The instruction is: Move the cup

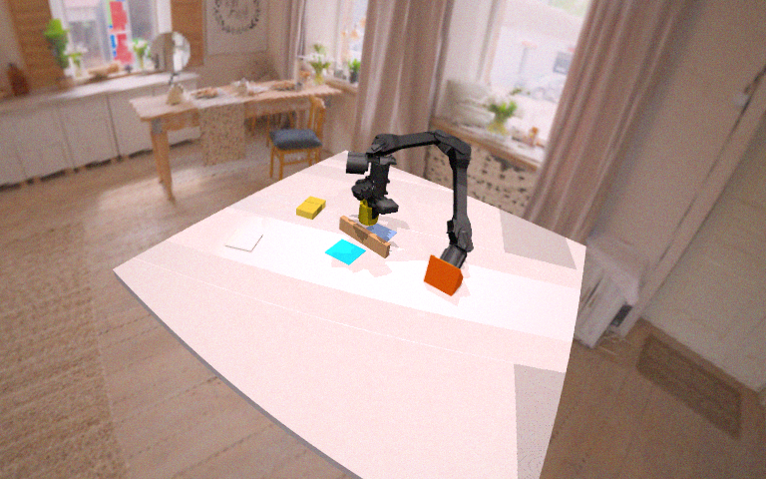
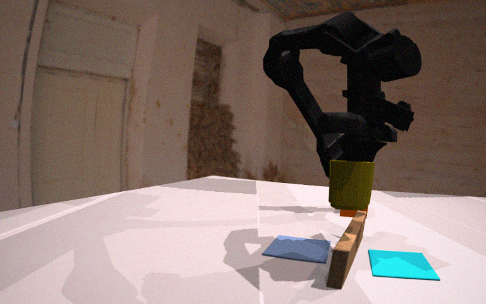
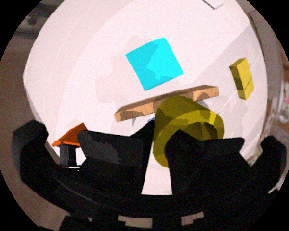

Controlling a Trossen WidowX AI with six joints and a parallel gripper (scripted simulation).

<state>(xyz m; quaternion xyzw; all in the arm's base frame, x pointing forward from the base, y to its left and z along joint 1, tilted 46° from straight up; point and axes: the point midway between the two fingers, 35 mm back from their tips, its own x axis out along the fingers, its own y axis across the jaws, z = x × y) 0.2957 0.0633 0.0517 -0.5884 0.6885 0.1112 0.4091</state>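
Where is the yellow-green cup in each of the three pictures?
Top: the cup is center, under the gripper, behind the wooden bar.
Exterior: the cup is right of center, lifted above the bar's far end.
Wrist: the cup is center, gripped.
Shared landmark: the wooden bar.

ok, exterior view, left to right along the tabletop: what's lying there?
Blue pad → wooden bar → cyan pad. The cup, held in the gripper, hangs above the bar's far end, so I left it out of the order.
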